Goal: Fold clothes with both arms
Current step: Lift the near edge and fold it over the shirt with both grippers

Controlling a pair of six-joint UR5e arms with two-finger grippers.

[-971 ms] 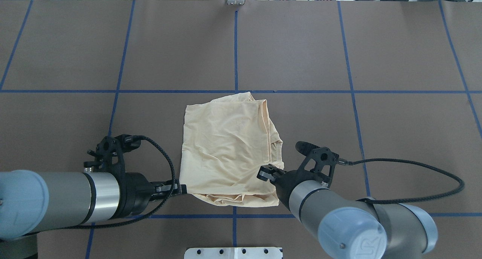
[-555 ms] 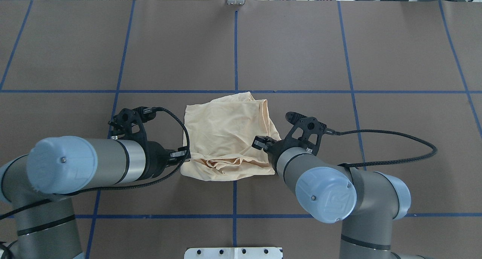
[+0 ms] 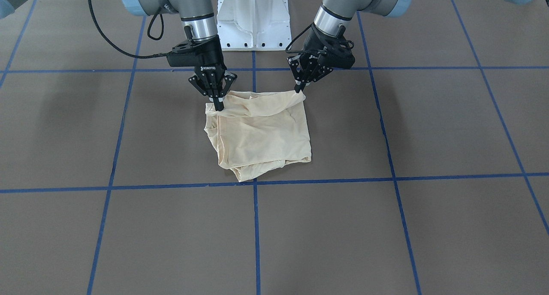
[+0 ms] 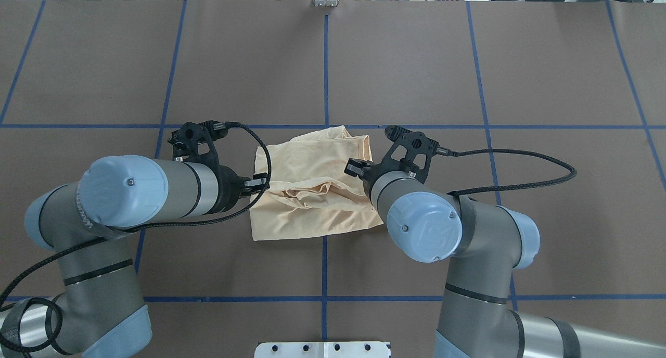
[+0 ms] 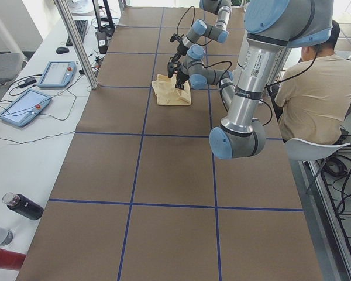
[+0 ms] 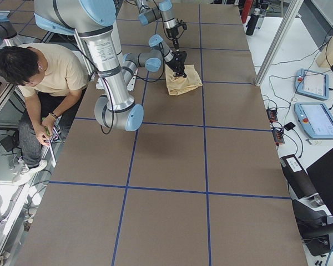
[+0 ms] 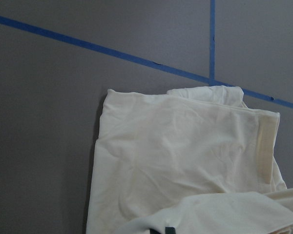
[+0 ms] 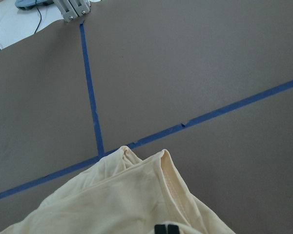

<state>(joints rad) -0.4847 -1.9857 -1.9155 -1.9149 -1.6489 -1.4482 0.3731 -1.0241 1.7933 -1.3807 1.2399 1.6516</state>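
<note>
Since a second ago, the shirt's (image 3: 261,136) lifted edge has travelled farther from the base (image 3: 253,20), pinched by my left end effector (image 3: 298,89) and right end effector (image 3: 219,106); the rest lies on the table (image 3: 386,226). Fold half over, I judge; laying flat and release remain. "ROBOTIQ" marks the right one.

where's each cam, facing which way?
Front-facing: across table, faces robot; left gripper at right, right gripper at left, both pinching shirt.
Overhead: behind robot, looks forward and down; left arm, right arm.
Exterior left: table end; left arm nearest.
Exterior right: opposite end; right arm nearest.
Wrist cams: look down at shirt; only fingertips show.
All six share the shirt.
</note>
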